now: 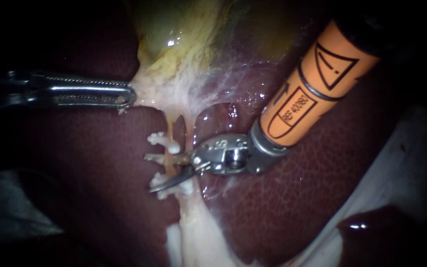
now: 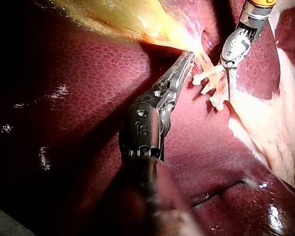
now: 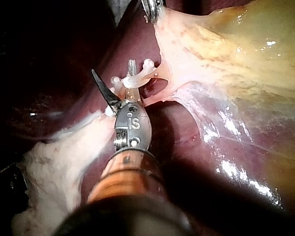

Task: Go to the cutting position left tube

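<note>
Steel blades of our right instrument [image 1: 150,173] stand apart, straddling the left tube [image 1: 170,129] between its white clips [image 1: 164,141]. We judge the cutting position all but reached, with only the cut left. Our left instrument [image 1: 128,95] has its jaws clamped on pale tissue [image 1: 174,94] under the gallbladder [image 1: 184,39], stretching the tube.

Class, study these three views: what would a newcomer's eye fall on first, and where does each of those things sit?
The orange-sleeved right instrument slants in from the upper right, its open blades straddling a clipped tube between white clips over the dark red liver. From the left, the left instrument has its jaws shut on pale tissue below the yellowish gallbladder.
</note>
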`<state>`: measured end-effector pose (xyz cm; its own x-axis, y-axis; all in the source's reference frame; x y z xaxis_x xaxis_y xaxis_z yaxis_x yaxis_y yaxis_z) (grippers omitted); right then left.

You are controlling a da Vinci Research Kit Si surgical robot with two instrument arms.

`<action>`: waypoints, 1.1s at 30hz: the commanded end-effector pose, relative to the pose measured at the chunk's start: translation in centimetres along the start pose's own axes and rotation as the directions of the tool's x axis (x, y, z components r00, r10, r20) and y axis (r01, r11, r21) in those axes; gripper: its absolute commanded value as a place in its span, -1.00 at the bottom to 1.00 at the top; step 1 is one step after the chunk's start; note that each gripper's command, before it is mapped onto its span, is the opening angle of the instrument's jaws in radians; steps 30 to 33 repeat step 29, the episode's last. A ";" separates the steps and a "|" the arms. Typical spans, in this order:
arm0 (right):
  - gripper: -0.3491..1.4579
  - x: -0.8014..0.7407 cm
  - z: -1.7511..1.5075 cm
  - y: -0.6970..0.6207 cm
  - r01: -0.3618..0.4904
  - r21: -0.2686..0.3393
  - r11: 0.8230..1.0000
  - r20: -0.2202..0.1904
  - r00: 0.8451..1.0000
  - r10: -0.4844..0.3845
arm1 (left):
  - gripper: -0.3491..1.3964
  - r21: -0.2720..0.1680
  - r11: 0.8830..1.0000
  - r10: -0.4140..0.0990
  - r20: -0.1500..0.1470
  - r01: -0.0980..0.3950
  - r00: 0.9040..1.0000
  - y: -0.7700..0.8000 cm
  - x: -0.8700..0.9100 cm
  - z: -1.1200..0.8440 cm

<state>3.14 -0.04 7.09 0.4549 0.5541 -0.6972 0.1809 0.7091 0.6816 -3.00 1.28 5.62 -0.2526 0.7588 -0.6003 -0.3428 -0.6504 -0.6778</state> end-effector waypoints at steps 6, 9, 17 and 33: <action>0.92 0.13 0.09 -0.05 -0.037 -0.012 0.999 -0.015 0.999 0.037 | -1.00 0.001 1.000 -0.001 0.000 0.001 1.000 0.00 0.00 0.00; 0.92 0.17 0.10 -0.09 -0.055 -0.009 0.998 -0.022 0.998 0.055 | -1.00 0.001 1.000 -0.001 0.000 0.001 1.000 0.00 0.00 0.00; 0.98 0.38 0.06 -0.24 -0.136 0.010 0.991 -0.057 0.989 0.136 | -1.00 0.001 1.000 0.000 0.000 0.000 1.000 0.00 0.00 0.01; 0.98 0.34 0.05 -0.21 -0.164 0.011 0.986 -0.057 0.985 0.164 | -1.00 0.001 1.000 0.000 0.000 0.000 1.000 0.00 -0.01 0.01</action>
